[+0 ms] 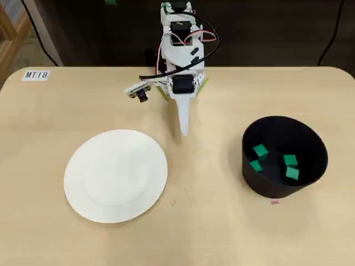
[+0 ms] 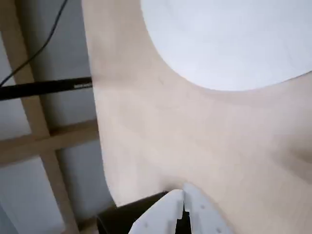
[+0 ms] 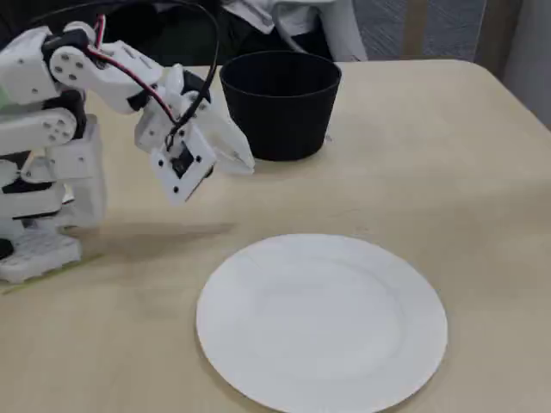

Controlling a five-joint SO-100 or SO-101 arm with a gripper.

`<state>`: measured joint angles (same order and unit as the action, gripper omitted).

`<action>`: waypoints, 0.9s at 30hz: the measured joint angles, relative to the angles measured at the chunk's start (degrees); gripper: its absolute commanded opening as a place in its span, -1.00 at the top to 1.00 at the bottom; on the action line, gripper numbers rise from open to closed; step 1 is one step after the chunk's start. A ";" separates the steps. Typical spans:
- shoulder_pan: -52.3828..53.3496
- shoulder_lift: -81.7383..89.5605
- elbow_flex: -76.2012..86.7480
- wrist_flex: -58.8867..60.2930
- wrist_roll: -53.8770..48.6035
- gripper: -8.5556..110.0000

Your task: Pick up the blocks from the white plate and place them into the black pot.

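Observation:
Several small bright green blocks (image 1: pixel 260 151) lie on the floor of the black pot (image 1: pixel 310 145) at the right of the overhead view. The white plate (image 1: pixel 115 175) lies at the left and has nothing on it. It also shows in the wrist view (image 2: pixel 229 39) and the fixed view (image 3: pixel 320 320). My white gripper (image 1: pixel 184 132) is shut and empty. It hangs above the bare table between plate and pot, near the arm's base. In the wrist view the fingertips (image 2: pixel 184 196) touch. The fixed view shows the gripper (image 3: pixel 245 161) just left of the pot (image 3: pixel 280 103).
The arm's base (image 3: pixel 39 189) stands at the table's back edge. A small label (image 1: pixel 36 75) lies at the far left corner in the overhead view. The table's edge and a wooden frame (image 2: pixel 44 141) show at the left of the wrist view.

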<state>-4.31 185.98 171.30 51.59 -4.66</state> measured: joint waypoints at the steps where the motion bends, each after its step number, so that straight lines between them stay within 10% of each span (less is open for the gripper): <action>1: 0.09 0.00 0.53 0.00 -0.18 0.90; 27: 0.88 0.00 2.55 0.18 -1.67 0.90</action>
<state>-3.43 185.98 173.85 51.77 -6.33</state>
